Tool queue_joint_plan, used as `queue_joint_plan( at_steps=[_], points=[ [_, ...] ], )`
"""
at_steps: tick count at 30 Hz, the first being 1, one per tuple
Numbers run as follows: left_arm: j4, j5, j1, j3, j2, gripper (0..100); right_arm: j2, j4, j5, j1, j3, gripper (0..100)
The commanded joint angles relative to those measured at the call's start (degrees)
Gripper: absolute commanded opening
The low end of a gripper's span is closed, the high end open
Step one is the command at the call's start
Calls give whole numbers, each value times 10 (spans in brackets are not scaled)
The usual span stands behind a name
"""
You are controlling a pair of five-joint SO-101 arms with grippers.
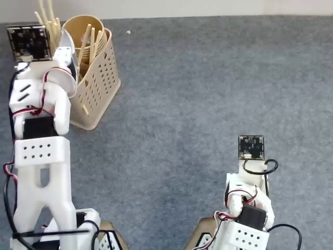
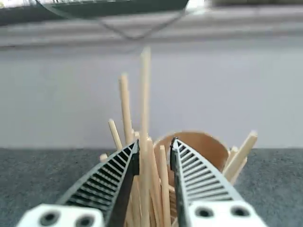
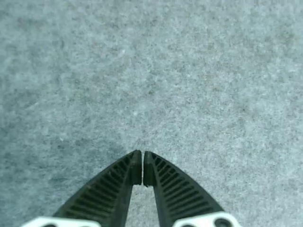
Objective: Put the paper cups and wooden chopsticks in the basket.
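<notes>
A beige perforated basket (image 1: 99, 88) stands at the table's far left with a stack of paper cups (image 1: 78, 26) and several wooden chopsticks (image 1: 92, 41) in it. My left gripper (image 2: 155, 150) is over the basket, part open around a bundle of wooden chopsticks (image 2: 145, 118) that stick up between its fingers, with the paper cups (image 2: 203, 146) just behind. In the high view these chopsticks (image 1: 48, 23) rise beside the left arm (image 1: 39, 104). My right gripper (image 3: 142, 168) is shut with nothing in it, low over bare grey carpet, near the front right.
Grey carpet (image 1: 208, 78) covers the table from the basket to the right arm (image 1: 250, 198). A pale wall (image 2: 71, 94) runs behind the basket.
</notes>
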Motion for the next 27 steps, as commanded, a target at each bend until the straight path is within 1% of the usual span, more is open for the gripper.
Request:
queue_joint_plan(
  at_steps=[1, 6, 12, 14, 16, 18, 21, 23, 25, 27],
  points=[
    [29, 2, -5, -41, -4, 133, -4, -8, 6, -4, 42, 27],
    [71, 2, -6, -87, -4, 133, -4, -8, 6, -4, 42, 27],
    [179, 2, -6, -227, -43, 131, -4, -8, 6, -4, 43, 27],
    [260, 2, -6, -284, -72, 130, -4, -8, 6, -3, 43, 27],
    [377, -1, -6, -335, -105, 130, -4, -8, 6, -2, 43, 27],
    [471, -2, -4, -371, -128, 130, -4, -8, 6, -2, 43, 27],
    [546, -2, -6, -373, -153, 130, -4, -8, 6, -2, 43, 27],
    [591, -2, -6, -342, -166, 130, -4, -8, 4, -3, 43, 27],
    [628, -2, -6, -286, -181, 130, -4, -8, 4, -3, 43, 27],
    [642, -2, -6, -203, -200, 133, -4, -9, 3, -4, 43, 27]
  ],
)
